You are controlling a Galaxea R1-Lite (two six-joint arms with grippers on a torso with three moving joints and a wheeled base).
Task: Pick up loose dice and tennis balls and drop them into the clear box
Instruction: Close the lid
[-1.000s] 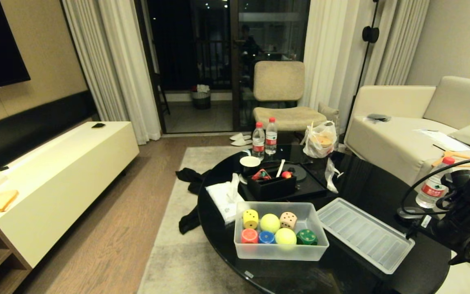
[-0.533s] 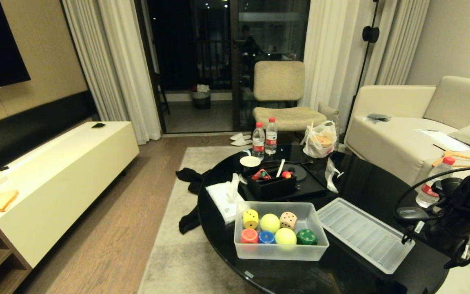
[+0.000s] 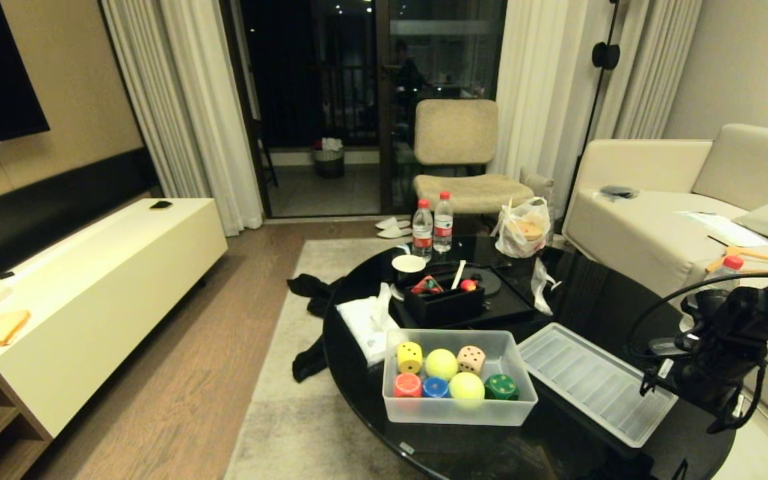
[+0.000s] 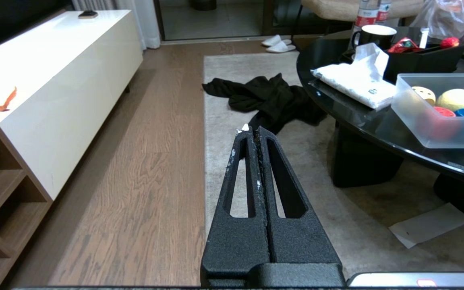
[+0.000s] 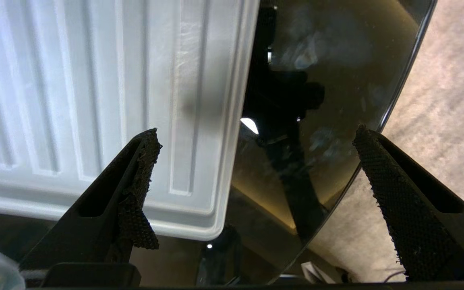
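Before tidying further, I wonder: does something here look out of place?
Yes. Black clothing lies crumpled on the rug beside the round table, and a sheet of paper lies on the floor near its base.

Water bottle [image 3: 724, 267] mostly hidden behind right arm; clear box [image 4: 437, 117] cut by frame edge.

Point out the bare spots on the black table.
Bare glass lies in front of the clear box, and behind the lid toward the sofa side. Crowded: the back, with tissues, black tray, bottles, bag.
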